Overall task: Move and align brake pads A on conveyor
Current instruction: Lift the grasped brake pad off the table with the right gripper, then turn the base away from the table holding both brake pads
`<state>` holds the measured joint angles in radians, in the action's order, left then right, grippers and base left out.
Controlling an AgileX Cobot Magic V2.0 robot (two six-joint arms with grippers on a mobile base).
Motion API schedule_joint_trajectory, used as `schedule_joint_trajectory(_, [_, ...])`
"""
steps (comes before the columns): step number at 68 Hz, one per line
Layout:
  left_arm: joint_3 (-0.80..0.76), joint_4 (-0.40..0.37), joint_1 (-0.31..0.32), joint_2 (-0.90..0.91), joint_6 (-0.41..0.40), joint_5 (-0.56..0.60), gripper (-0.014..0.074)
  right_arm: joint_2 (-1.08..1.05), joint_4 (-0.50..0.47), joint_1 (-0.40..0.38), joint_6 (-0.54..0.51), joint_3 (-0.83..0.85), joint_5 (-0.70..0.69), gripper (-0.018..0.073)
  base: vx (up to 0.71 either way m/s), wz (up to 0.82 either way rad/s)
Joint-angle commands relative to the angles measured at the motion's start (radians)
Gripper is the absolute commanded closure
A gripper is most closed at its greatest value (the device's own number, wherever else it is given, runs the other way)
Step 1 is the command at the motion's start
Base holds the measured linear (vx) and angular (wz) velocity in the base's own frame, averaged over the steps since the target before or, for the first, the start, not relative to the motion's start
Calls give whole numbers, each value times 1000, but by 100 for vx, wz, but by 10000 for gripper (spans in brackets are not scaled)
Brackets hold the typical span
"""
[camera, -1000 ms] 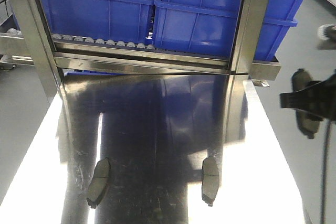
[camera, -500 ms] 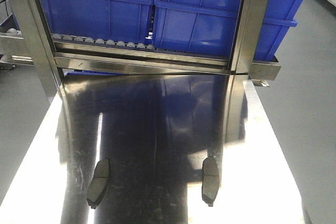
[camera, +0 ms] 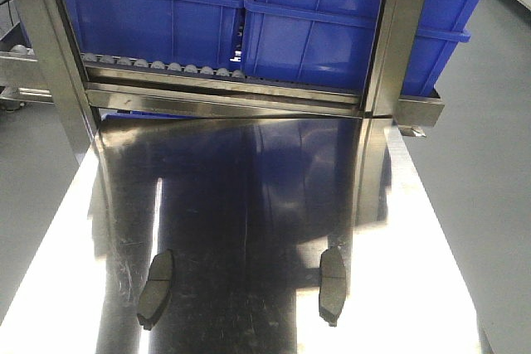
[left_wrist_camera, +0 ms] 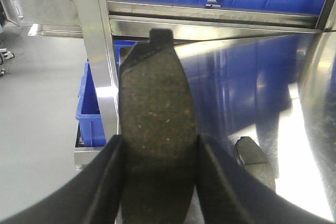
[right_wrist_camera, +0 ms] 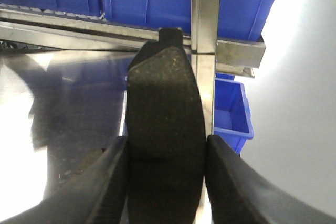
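Your left hand [left_wrist_camera: 157, 148] pinches a first brake pad [left_wrist_camera: 155, 98], held on end. Your right hand [right_wrist_camera: 165, 148] pinches a second brake pad [right_wrist_camera: 165, 93] the same way. Lower down, just ahead of the hands, a third pad [camera: 156, 288] and fourth pad [camera: 332, 286] lie flat on the shiny bench [camera: 249, 205], well apart. Far ahead stand blue bins [camera: 315, 31].
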<state>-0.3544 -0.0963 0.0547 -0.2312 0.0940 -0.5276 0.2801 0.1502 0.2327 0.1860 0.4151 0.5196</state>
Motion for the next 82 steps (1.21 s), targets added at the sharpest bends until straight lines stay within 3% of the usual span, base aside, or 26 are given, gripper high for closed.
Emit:
schedule_joint_trajectory(1, [-28,-11,5,-10,0,98,603,9,15,-1,-13,32,-138,564,0,0])
schedule_joint_trajectory(51, [-28,-11,5,-10,0,98,603,9,14,-1,-13,32,-139,564,-1,3])
schedule_joint_trajectory(82, [-28,-10,5,-10,0,98,603,9,14,-1,-13,32,-139,564,-10,46])
